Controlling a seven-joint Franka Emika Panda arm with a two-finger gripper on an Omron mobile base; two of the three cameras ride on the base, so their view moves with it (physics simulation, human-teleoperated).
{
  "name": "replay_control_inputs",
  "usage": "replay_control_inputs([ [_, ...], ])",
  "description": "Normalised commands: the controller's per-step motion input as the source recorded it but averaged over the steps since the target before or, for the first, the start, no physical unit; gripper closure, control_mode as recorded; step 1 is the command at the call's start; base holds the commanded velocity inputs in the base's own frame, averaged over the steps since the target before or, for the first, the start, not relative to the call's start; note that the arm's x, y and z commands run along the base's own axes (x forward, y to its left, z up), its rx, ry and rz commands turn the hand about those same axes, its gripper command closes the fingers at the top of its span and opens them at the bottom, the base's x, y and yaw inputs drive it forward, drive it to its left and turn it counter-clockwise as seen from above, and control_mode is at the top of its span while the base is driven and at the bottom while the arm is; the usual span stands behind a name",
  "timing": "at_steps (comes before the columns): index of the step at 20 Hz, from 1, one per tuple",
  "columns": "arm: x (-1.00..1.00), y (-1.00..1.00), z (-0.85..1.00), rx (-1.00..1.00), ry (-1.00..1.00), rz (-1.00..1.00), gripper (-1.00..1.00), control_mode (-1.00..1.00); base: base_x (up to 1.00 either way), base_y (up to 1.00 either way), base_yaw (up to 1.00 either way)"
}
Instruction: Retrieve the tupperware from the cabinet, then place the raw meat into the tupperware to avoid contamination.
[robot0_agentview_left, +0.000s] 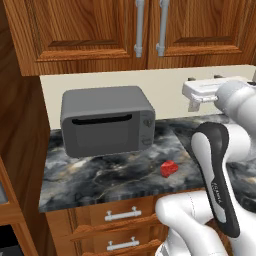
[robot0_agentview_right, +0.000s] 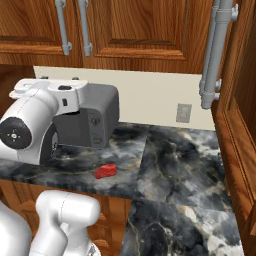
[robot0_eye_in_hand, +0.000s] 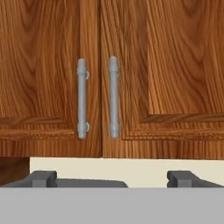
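The cabinet (robot0_eye_in_hand: 175, 65) is a reddish-brown wall cabinet, and both of its panelled doors are closed. Its two vertical silver handles (robot0_eye_in_hand: 81, 99) stand side by side straight ahead in the hand view. The tupperware is hidden. The raw meat (robot0_agentview_left: 169, 168) is a small red lump lying on the dark marble counter (robot0_agentview_left: 100, 175) near its front edge, and it is also in the right base view (robot0_agentview_right: 106, 171). My gripper (robot0_agentview_left: 204, 78) hangs open and empty above the counter, below the cabinet doors (robot0_agentview_left: 90, 30), facing the handles. Its fingertips (robot0_eye_in_hand: 43, 178) stand wide apart.
A big grey microwave (robot0_agentview_left: 107, 120) stands on the counter at the back left, close beside my hand. Drawers with horizontal handles (robot0_agentview_left: 122, 215) lie under the counter. A tall wooden unit with a long silver bar (robot0_agentview_right: 215, 55) closes off the right side.
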Motion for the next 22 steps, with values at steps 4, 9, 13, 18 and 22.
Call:
replay_control_inputs([
  [4,0.09,0.08,0.44,0.00,-0.08,0.00,-1.00,-1.00,0.00,0.00,0.00],
  [9,0.21,0.03,0.41,0.01,-0.11,0.00,-1.00,-1.00,0.00,0.00,0.00],
  [13,0.41,0.06,0.30,0.00,-0.02,0.00,-1.00,-1.00,0.00,0.00,0.00],
  [18,0.54,0.01,0.06,0.00,0.02,0.01,-1.00,-1.00,0.00,0.00,0.00],
  [22,0.67,0.07,0.01,0.00,0.06,0.02,-1.00,-1.00,0.00,0.00,0.00],
])
